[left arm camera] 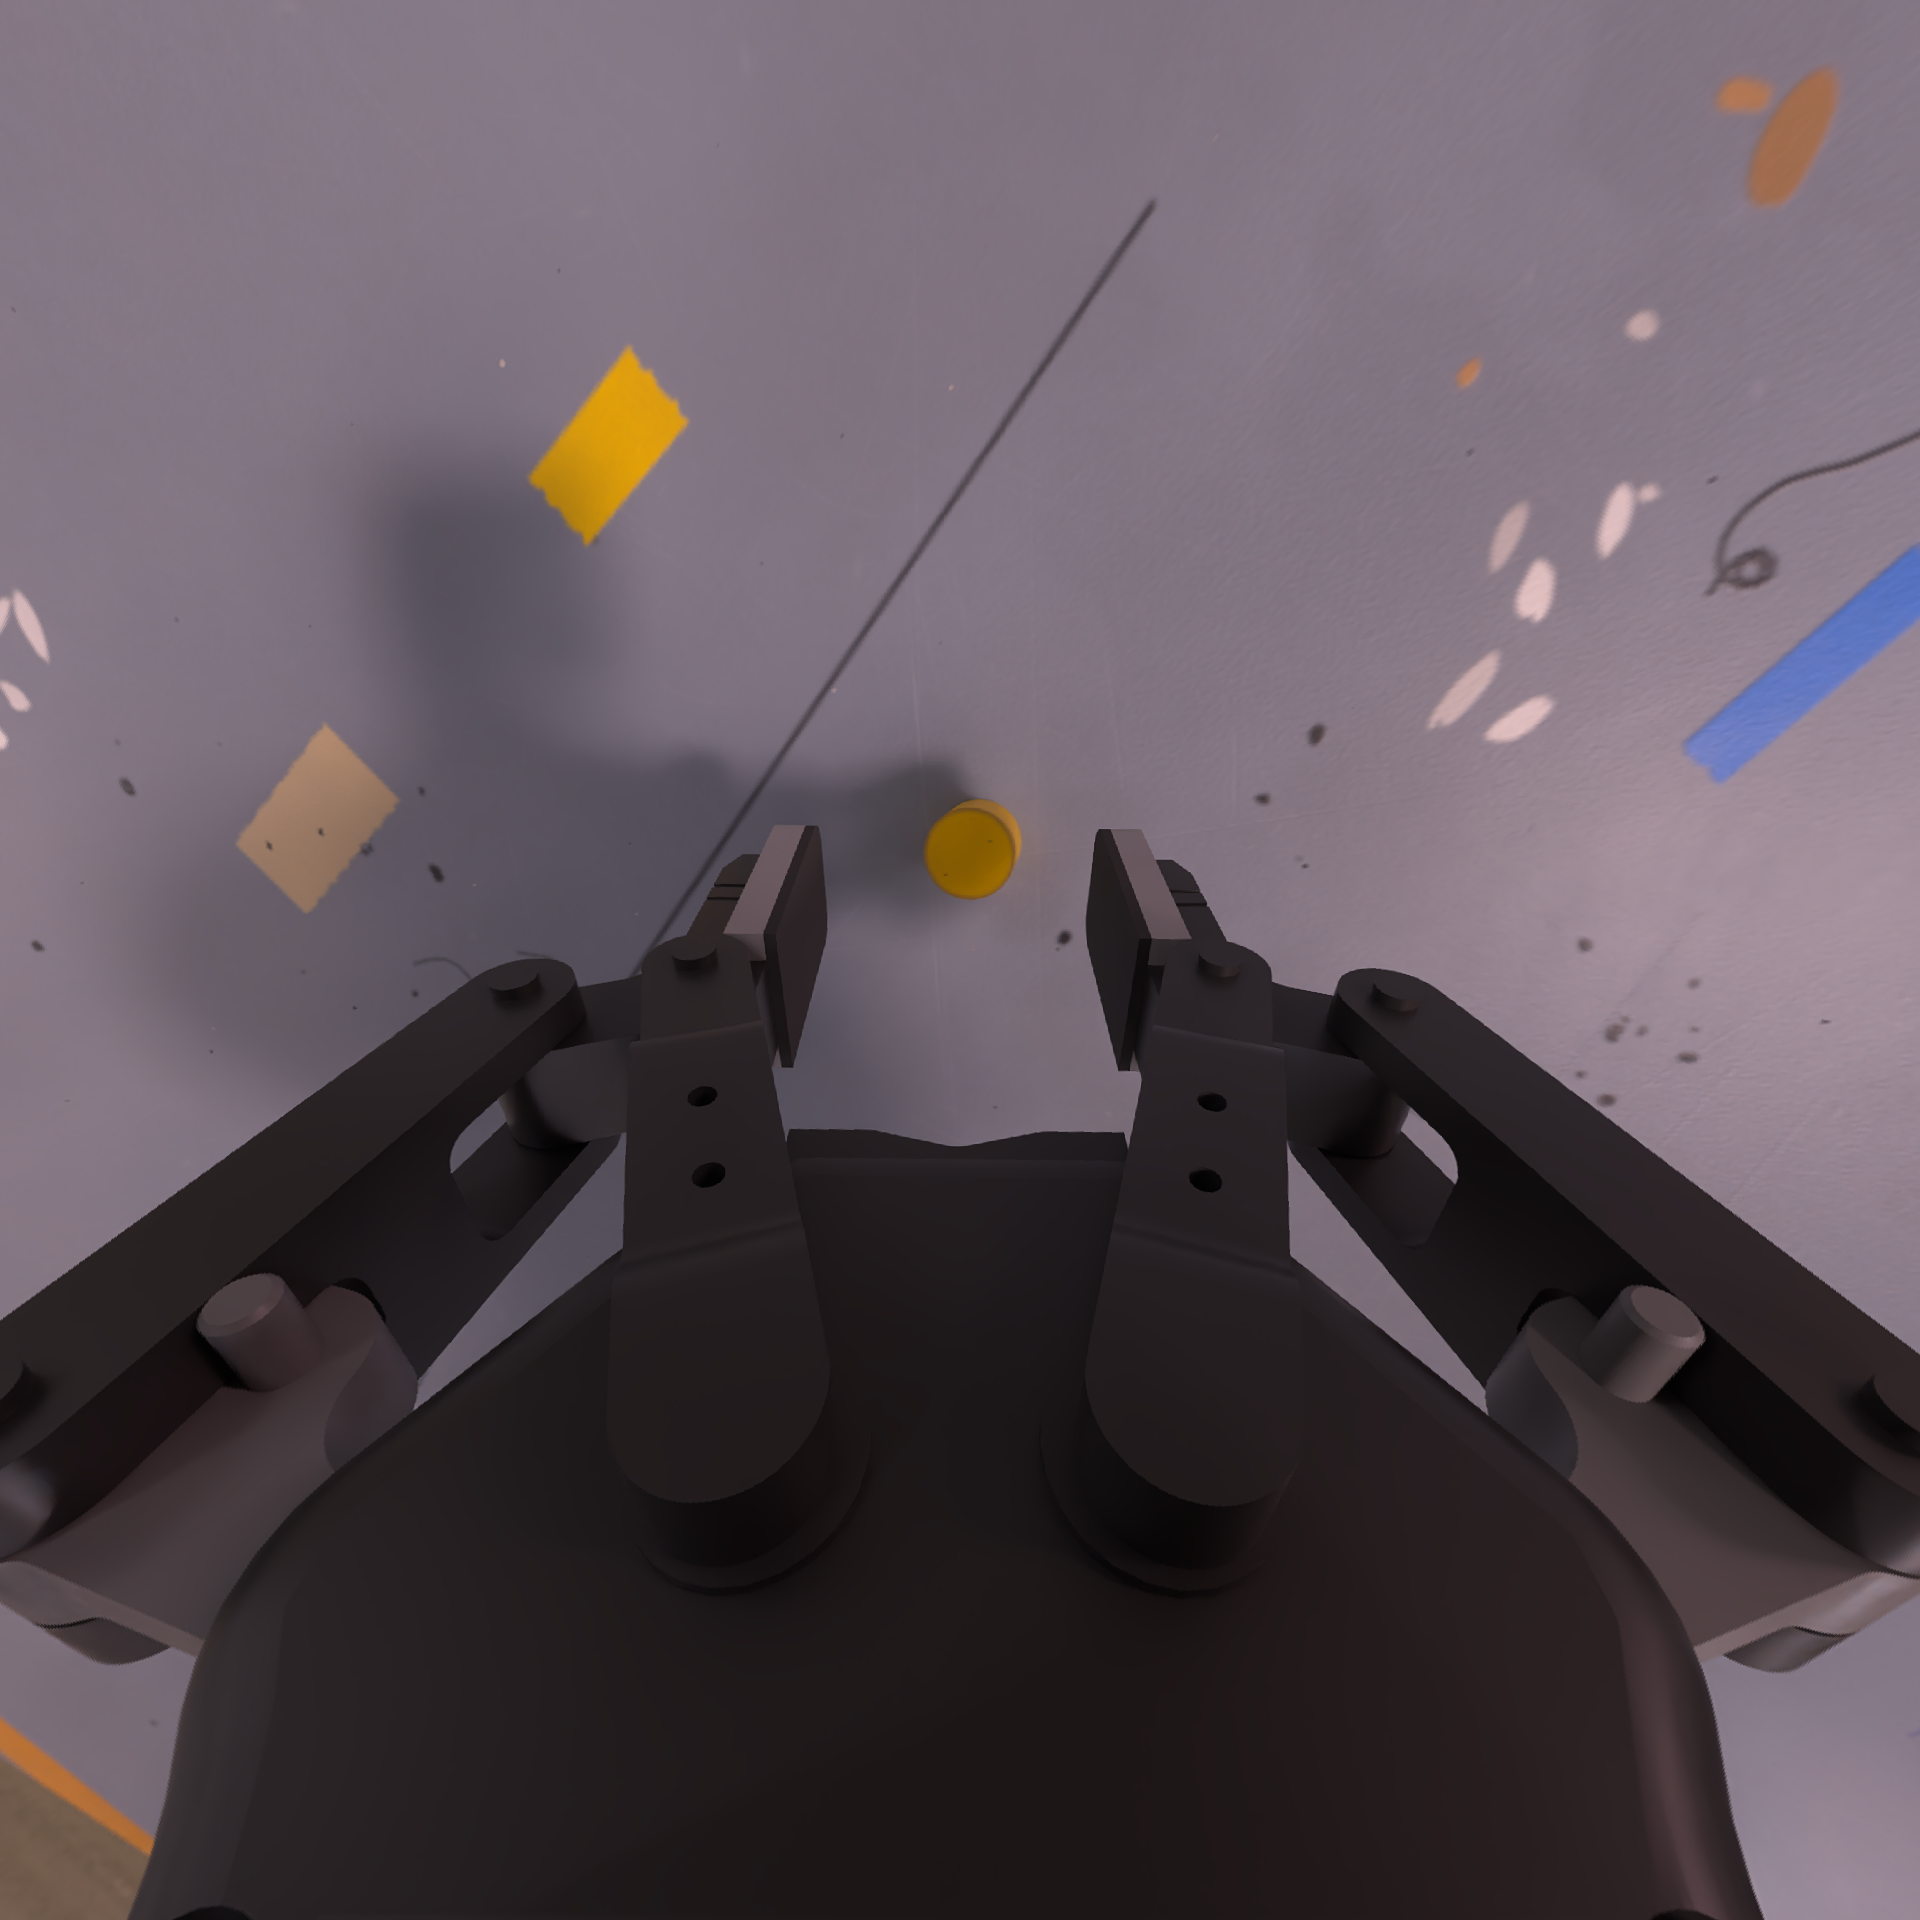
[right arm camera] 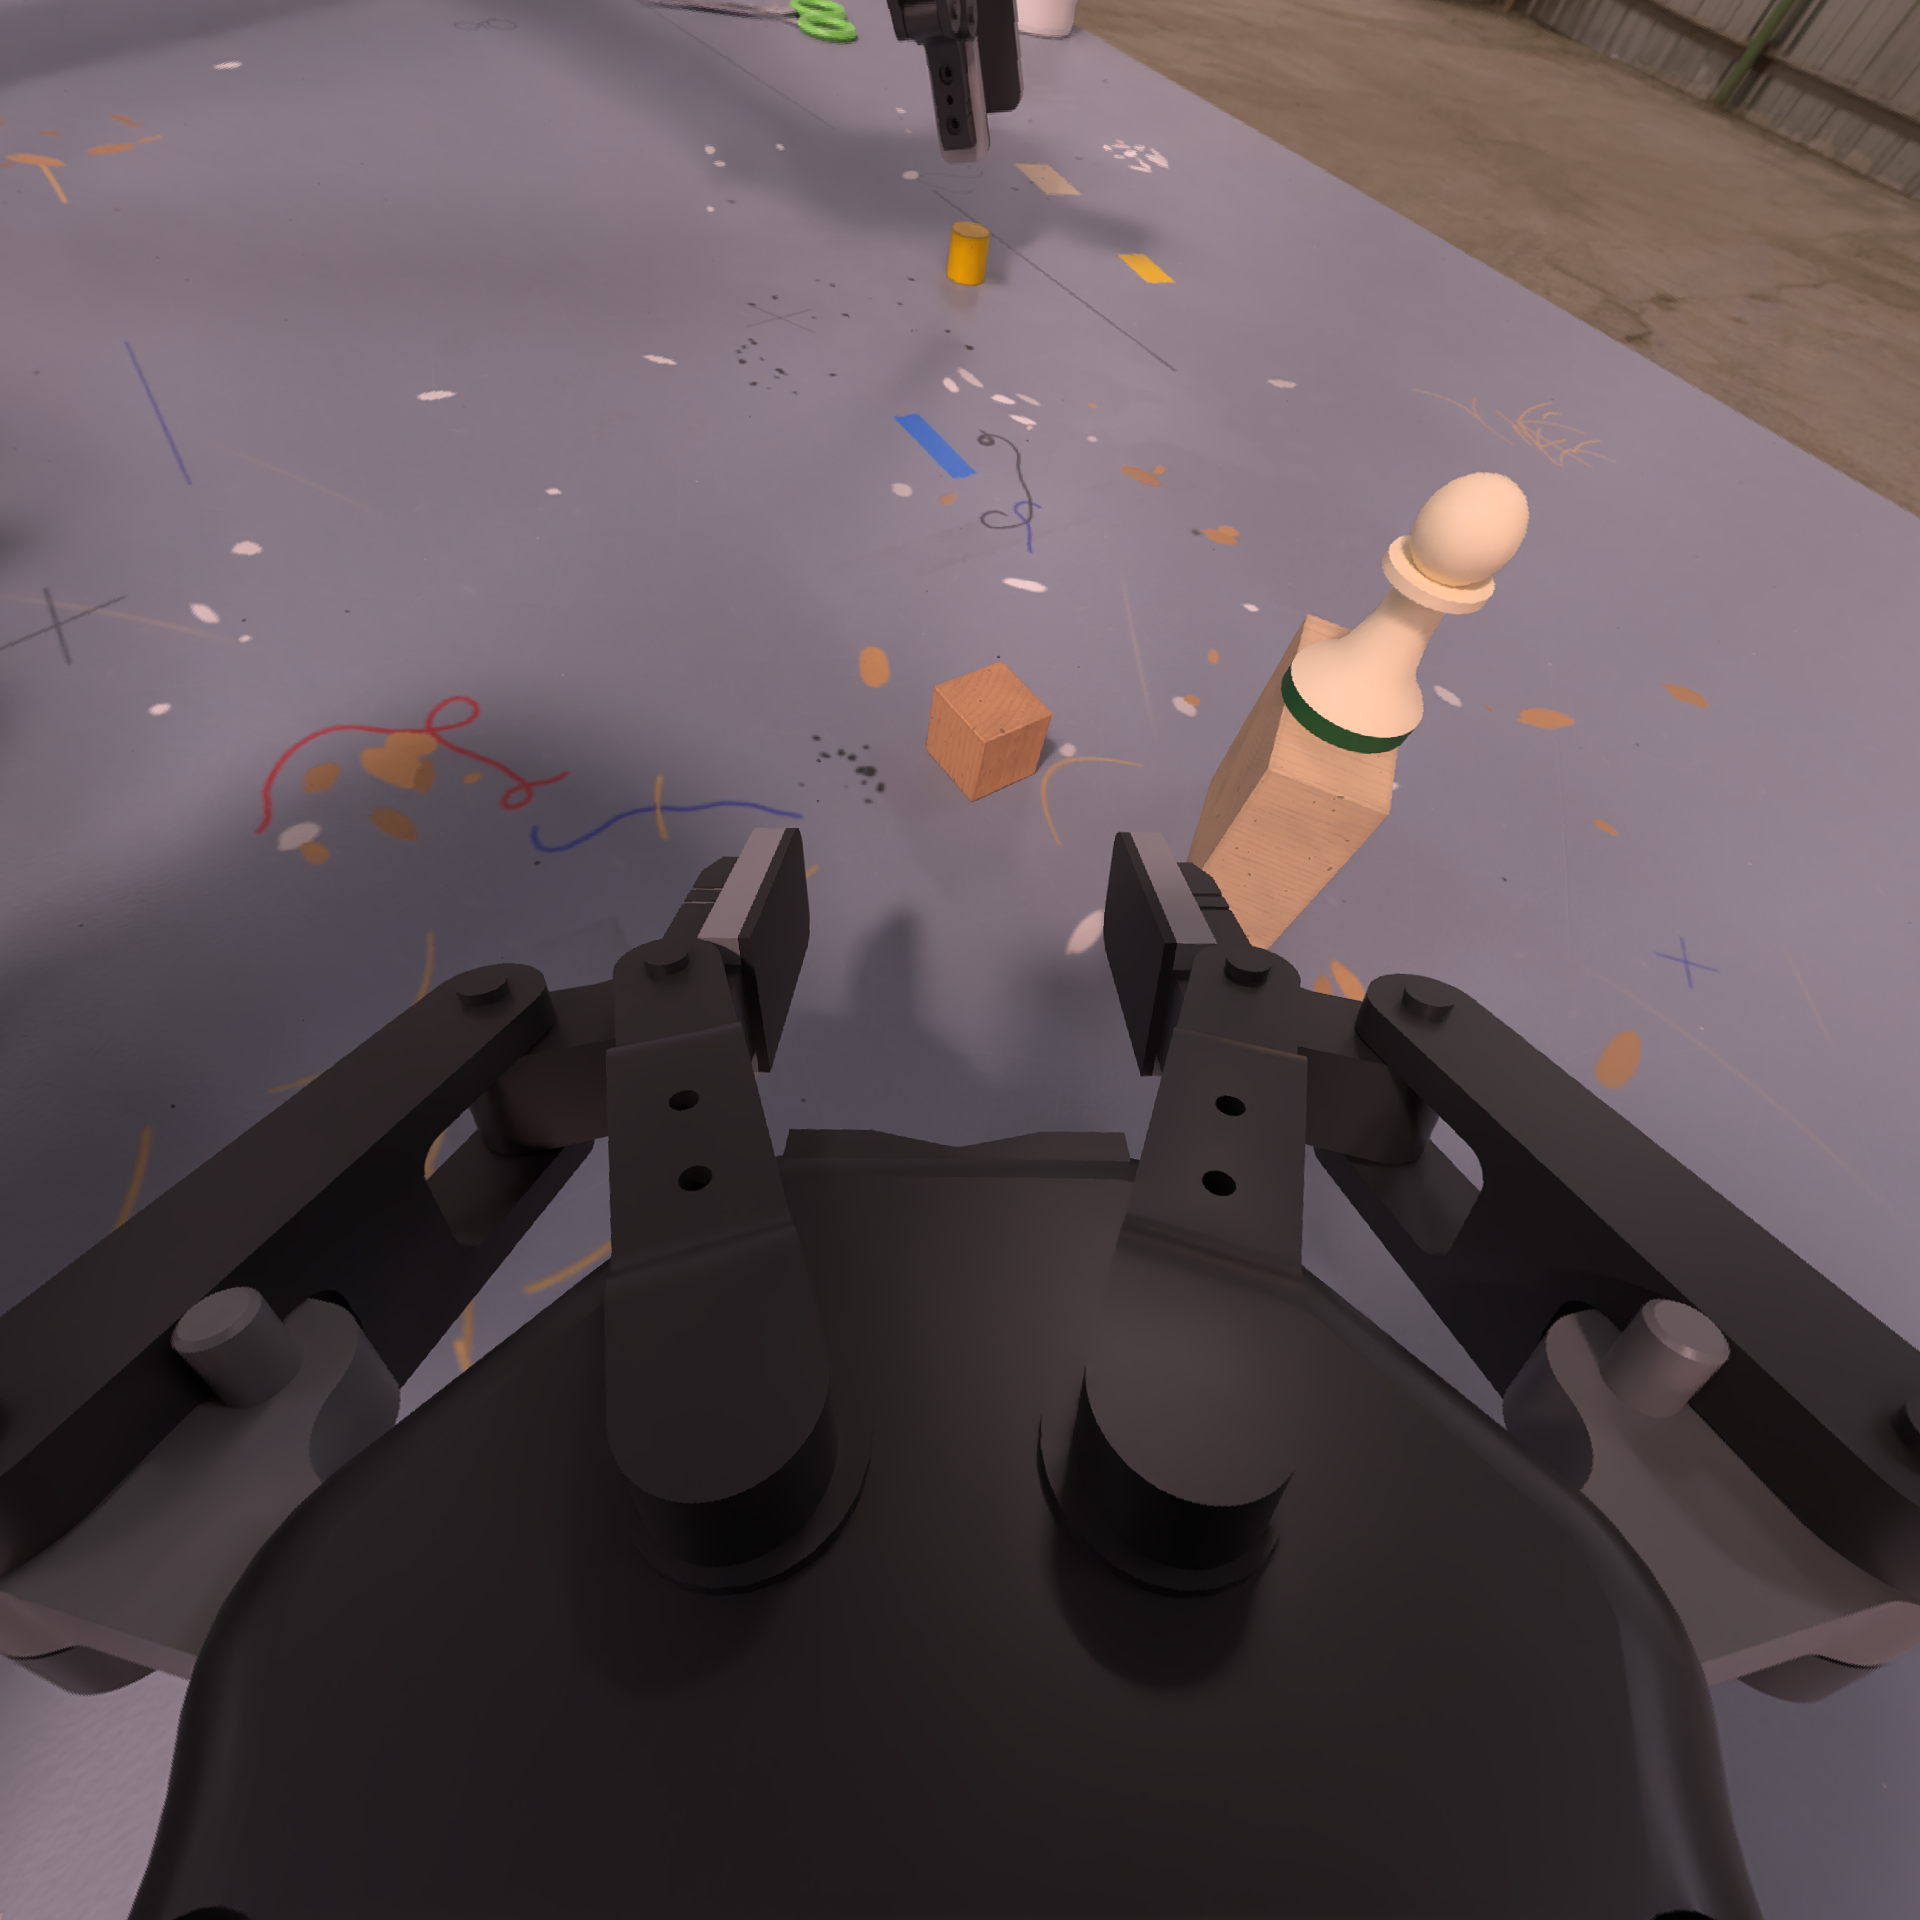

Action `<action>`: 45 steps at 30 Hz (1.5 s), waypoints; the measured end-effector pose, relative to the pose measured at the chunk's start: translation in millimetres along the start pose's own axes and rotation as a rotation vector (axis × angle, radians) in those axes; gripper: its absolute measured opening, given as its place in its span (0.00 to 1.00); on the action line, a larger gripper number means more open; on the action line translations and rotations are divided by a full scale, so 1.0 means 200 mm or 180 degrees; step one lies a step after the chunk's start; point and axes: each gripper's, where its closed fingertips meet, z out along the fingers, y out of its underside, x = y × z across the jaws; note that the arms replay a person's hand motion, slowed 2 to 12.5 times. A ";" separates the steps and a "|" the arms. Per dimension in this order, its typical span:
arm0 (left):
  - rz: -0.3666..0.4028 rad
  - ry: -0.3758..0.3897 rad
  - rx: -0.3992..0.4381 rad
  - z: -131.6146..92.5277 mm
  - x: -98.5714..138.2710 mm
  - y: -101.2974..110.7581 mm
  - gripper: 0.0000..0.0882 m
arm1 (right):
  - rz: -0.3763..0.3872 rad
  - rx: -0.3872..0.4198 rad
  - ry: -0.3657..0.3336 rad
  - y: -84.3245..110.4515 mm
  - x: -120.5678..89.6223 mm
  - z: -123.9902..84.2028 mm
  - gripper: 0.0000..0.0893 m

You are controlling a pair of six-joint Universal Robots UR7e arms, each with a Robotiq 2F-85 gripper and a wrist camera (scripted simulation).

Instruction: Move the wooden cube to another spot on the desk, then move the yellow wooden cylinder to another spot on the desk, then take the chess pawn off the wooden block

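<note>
The left gripper (left arm camera: pixel 956 914) hangs with jaws spread and empty directly above the short yellow wooden cylinder (left arm camera: pixel 971 849), which stands upright on the paint-flecked grey desk (left arm camera: pixel 1247 312). It should descend straight, keep the cylinder centred between the pads, and close low on its sides. Well away from the cylinder, the right gripper (right arm camera: pixel 956 925) is also released and holds nothing, near the small light-brown wooden cube (right arm camera: pixel 987 729) and the cream chess pawn (right arm camera: pixel 1403 634) on its pale wooden block (right arm camera: pixel 1288 821).

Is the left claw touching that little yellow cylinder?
Apart. The right wrist view shows the left gripper hanging above the yellow cylinder, with bare desk visible between them.
</note>
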 end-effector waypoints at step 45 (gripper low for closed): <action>0.0283 0.0240 -0.0268 0.14 -0.01 0.07 0.60 | 0.0059 -0.0074 -0.0044 0.03 0.00 0.02 0.58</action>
